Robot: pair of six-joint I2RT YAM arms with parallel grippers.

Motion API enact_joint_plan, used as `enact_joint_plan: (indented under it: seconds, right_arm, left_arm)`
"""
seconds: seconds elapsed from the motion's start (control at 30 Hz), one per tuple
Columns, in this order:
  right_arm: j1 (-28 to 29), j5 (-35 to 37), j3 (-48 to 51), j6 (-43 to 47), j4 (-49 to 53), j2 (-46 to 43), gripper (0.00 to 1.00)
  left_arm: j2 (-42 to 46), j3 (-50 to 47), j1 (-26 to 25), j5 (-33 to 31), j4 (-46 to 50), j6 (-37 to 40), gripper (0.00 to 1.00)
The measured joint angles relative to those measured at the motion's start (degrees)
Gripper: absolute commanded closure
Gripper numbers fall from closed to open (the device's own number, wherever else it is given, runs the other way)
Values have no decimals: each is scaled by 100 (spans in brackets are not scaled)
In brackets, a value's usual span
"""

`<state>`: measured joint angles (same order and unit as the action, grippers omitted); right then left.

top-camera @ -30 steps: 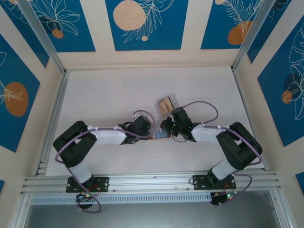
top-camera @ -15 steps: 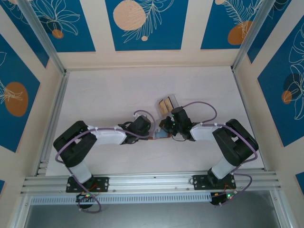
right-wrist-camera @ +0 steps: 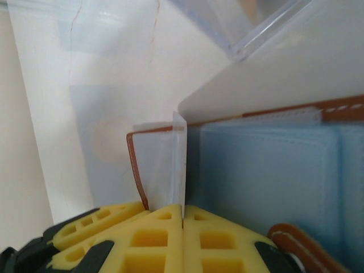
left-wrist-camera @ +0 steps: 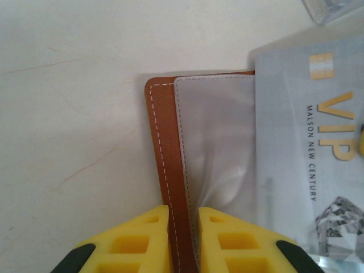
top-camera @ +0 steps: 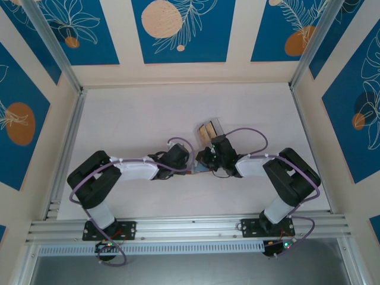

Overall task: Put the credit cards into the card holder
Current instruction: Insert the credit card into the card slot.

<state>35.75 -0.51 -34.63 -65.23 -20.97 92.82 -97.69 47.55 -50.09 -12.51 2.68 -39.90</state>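
We start at the left gripper (left-wrist-camera: 183,219). Its yellow fingers (left-wrist-camera: 142,242) are closed narrow on the stitched brown edge of the card holder (left-wrist-camera: 164,159), and the leather fills the slot between them. Just ahead of the tips and to their right lies a wrinkled clear sleeve (left-wrist-camera: 219,136) of the holder. Further right, a grey card (left-wrist-camera: 301,170) overlaps that sleeve. On it we read "VIP" in gold capitals and "MALSON NEW CENTURY" in small dark letters. It has a gold chip mark at the end far from the hand and a diamond picture at the near end. A corner of the clear plastic box (left-wrist-camera: 335,8) sits far ahead on the right. The pale table (left-wrist-camera: 68,142) lies bare to the left of the fingers.

The right gripper (right-wrist-camera: 182,216) has its fingers pressed flat together, and a thin translucent leaf (right-wrist-camera: 180,159) stands edge-on out of the seam between them. We take the leaf for the grey VIP card. The holder's grey-blue inside spreads to the right of these fingers, with its brown snap strap (right-wrist-camera: 296,244) beside the right finger. Ahead of the tips a grey shadow lies on the table beyond the holder's far edge. We can read no lettering on the card from this side; the writing is legible from the left wrist.

From above, we see the two grippers meet tip to tip over the holder. The box lies just beyond the right gripper, with tan credit cards (top-camera: 206,132) inside.
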Motion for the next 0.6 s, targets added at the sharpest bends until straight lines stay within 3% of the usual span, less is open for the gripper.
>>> enact_joint_plan:
  seconds: [0.6]
  right_arm:
    - [142, 289, -168, 769, 861, -59, 100]
  left_arm:
    - [245, 74, -120, 411, 634, 101, 76]
